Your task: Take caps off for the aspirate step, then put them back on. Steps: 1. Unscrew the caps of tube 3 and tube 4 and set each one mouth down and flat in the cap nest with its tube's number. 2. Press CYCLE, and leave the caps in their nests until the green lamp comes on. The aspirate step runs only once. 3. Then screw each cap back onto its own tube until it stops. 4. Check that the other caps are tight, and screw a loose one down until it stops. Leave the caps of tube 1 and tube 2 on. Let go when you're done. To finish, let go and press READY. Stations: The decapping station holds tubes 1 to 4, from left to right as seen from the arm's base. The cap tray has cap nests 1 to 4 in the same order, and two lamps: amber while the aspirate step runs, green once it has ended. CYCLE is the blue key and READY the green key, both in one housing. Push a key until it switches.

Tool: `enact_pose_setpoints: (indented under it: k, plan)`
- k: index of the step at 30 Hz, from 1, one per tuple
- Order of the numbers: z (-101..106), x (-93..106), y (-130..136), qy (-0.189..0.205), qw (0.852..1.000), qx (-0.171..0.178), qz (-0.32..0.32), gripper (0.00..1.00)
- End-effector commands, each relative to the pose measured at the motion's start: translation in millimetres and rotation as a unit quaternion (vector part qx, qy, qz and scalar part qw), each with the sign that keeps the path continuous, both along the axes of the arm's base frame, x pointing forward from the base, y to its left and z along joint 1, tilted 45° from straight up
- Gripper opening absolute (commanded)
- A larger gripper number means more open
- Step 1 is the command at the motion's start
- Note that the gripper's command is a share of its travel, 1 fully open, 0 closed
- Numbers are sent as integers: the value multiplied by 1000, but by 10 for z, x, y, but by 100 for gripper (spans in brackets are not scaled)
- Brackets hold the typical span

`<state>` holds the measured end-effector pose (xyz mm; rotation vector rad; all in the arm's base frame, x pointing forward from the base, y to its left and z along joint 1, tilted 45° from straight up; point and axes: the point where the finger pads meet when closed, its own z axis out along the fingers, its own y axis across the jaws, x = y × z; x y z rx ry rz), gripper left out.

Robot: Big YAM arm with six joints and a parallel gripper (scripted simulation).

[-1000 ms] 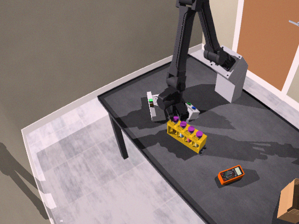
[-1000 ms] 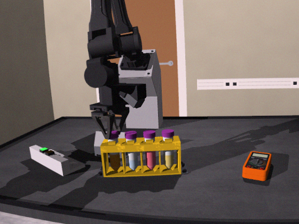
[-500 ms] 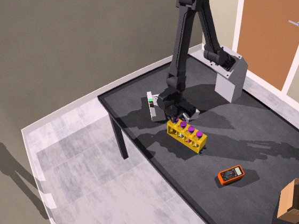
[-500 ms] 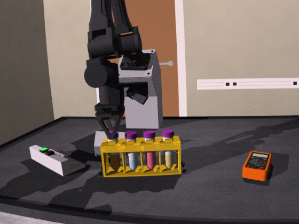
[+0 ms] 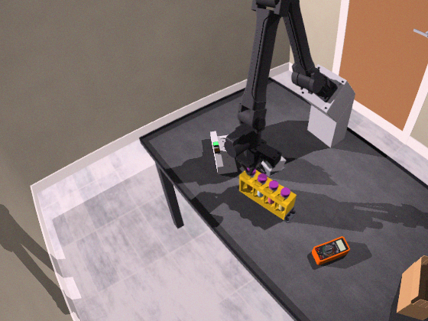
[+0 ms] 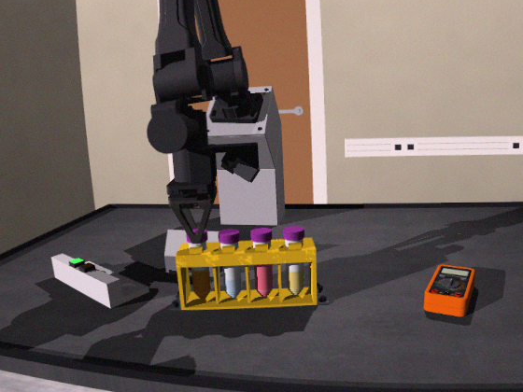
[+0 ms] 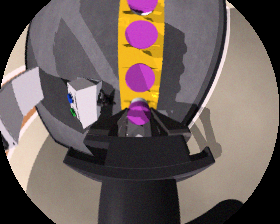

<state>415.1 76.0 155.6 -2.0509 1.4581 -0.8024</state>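
The yellow decapping station (image 5: 291,205) (image 6: 247,258) holds four upright tubes with purple caps. My gripper (image 5: 250,172) (image 6: 196,238) (image 7: 139,110) points down and is shut on the cap of tube 4 (image 7: 137,112), which sits on its tube with brown liquid. The cap of tube 3 (image 5: 261,178) (image 6: 229,236) (image 7: 140,77), the cap of tube 2 (image 5: 273,185) (image 6: 261,234) (image 7: 141,34) and the cap of tube 1 (image 5: 285,192) (image 6: 293,232) are on their tubes. On the cap tray (image 5: 219,163) (image 6: 84,279) the green lamp (image 5: 215,144) (image 6: 76,261) is lit. Its nests are mostly hidden.
The key housing (image 5: 278,165) (image 6: 176,249) (image 7: 85,104) stands close behind the tube 4 end; its blue key (image 7: 70,98) and green key (image 7: 73,112) show in the wrist view. An orange multimeter (image 5: 330,251) (image 6: 449,290) lies off the tube 1 end. A cardboard box (image 5: 410,284) is farther off.
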Motion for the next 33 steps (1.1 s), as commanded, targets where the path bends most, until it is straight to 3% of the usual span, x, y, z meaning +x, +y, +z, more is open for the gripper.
enact_pose_setpoints:
  k: [1, 3, 7, 12, 14, 15, 21, 29, 31, 33]
  plan:
    - [93, 43, 22, -9, 1000, -3, 7, 0]
    - [93, 43, 23, -9, 1000, -3, 7, 0]
    - [152, 74, 52, -5, 995, 73, -63, 0]
    - [144, 79, 53, 3, 976, 161, -149, 0]
    - [144, 79, 53, 3, 976, 161, -149, 0]
    - [142, 81, 50, 5, 970, 179, -166, 0]
    - [132, 87, 53, 15, 922, 280, -266, 0]
    - [119, 94, 60, 27, 835, 396, -381, 0]
    - [119, 94, 60, 27, 835, 396, -381, 0]
    - [115, 95, 65, 31, 799, 434, -416, 0]
